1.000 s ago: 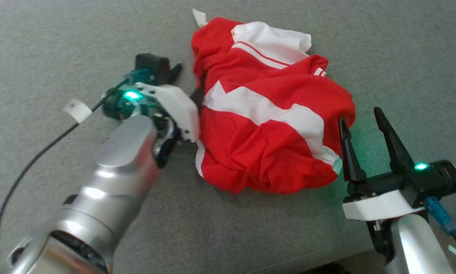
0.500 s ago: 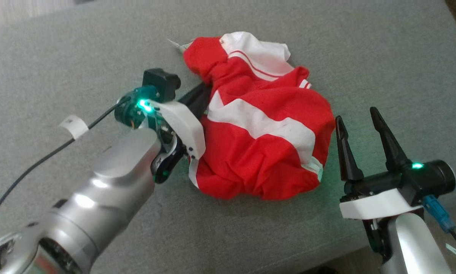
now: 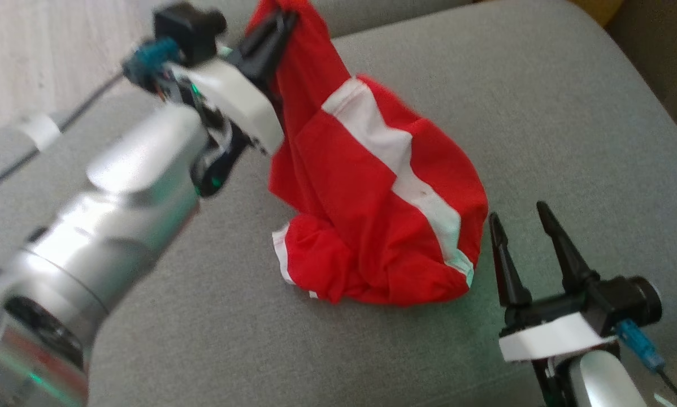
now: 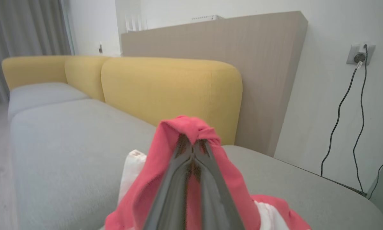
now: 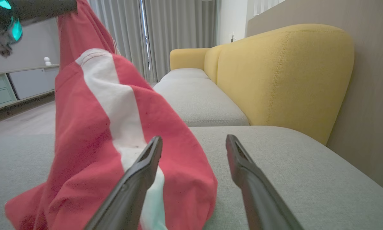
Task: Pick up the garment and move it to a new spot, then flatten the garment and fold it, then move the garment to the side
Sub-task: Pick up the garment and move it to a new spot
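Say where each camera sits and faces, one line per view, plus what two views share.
Head view: on the head, facing down at grey seat and red garment; left claw and right claw show.
Left wrist view: on that wrist, along shut fingers pinching garment, toward yellow backrest.
Right wrist view: on that wrist, along open fingers beside garment.
Shared: both wrist views show the backrest.

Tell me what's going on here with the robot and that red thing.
The left gripper is shut on a bunch of the red-and-white garment, holding that end up above the grey sofa cushion while the lower part lies heaped on it. The right gripper sits open beside the heap, holding nothing.
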`<state>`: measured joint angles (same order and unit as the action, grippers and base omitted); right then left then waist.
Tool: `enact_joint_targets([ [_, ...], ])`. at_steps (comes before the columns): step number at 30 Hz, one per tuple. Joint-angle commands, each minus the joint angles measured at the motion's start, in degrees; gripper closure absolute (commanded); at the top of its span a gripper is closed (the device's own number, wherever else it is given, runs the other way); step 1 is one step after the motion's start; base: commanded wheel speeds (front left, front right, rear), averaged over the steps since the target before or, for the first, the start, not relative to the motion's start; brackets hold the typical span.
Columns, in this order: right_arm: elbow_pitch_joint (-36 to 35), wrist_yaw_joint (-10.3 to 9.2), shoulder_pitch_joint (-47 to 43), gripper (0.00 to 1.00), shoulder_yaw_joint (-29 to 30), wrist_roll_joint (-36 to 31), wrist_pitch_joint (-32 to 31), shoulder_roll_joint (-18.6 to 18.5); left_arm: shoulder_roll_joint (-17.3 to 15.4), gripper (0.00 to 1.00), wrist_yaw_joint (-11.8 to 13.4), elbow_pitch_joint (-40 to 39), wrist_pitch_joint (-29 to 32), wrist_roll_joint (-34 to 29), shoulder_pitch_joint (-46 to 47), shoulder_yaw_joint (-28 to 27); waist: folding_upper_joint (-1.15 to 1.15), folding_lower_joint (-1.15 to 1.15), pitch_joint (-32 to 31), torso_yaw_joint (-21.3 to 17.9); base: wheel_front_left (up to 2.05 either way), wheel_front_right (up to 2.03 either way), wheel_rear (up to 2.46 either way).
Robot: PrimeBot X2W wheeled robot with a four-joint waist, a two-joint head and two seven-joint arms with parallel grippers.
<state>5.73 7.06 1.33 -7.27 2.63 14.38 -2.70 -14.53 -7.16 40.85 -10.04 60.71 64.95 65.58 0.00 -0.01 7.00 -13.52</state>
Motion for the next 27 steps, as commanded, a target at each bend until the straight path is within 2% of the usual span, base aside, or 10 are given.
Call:
enact_joint_targets([
  [1, -1.48, 0.43, -0.09, 0.0, -1.63, 0.49, 0.62, -0.18, -2.3, 1.0, -0.33, -0.51, -1.06, 0.4, 5.83, -1.58, 0.0, 0.01, -2.11, 0.83, 0.0, 0.0, 0.0],
  [7, -1.42, 0.43, -2.65, 0.0, -1.38, 0.14, 0.62, -0.18, -5.82, 1.0, -0.33, 2.65, -2.64, -1.34, 11.52, -1.99, 0.0, 0.01, -5.07, 3.96, 0.0, 0.0, 0.0],
  [15, -1.4, 0.43, -4.34, 0.0, -1.41, -1.02, 0.62, -0.18, -10.17, 1.0, 0.05, 7.33, -3.72, -2.2, 13.89, -3.66, 0.0, 0.01, -6.36, 11.0, 0.0, 0.0, 0.0],
  [21, -1.54, 0.43, -4.7, 0.0, -1.45, -1.81, 0.62, -0.18, -13.87, 1.0, 1.74, 9.42, -4.31, -2.86, 14.65, -5.07, 0.0, 0.01, -4.93, 17.72, 0.0, 0.0, 0.0],
  [27, -1.76, 0.43, -3.96, 0.0, -1.48, -2.26, 0.62, -0.18, -18.49, 1.0, 4.11, 12.4, -4.64, -1.64, 12.65, -7.5, 0.0, 0.01, -2.49, 22.02, 0.0, 0.0, 0.0],
])
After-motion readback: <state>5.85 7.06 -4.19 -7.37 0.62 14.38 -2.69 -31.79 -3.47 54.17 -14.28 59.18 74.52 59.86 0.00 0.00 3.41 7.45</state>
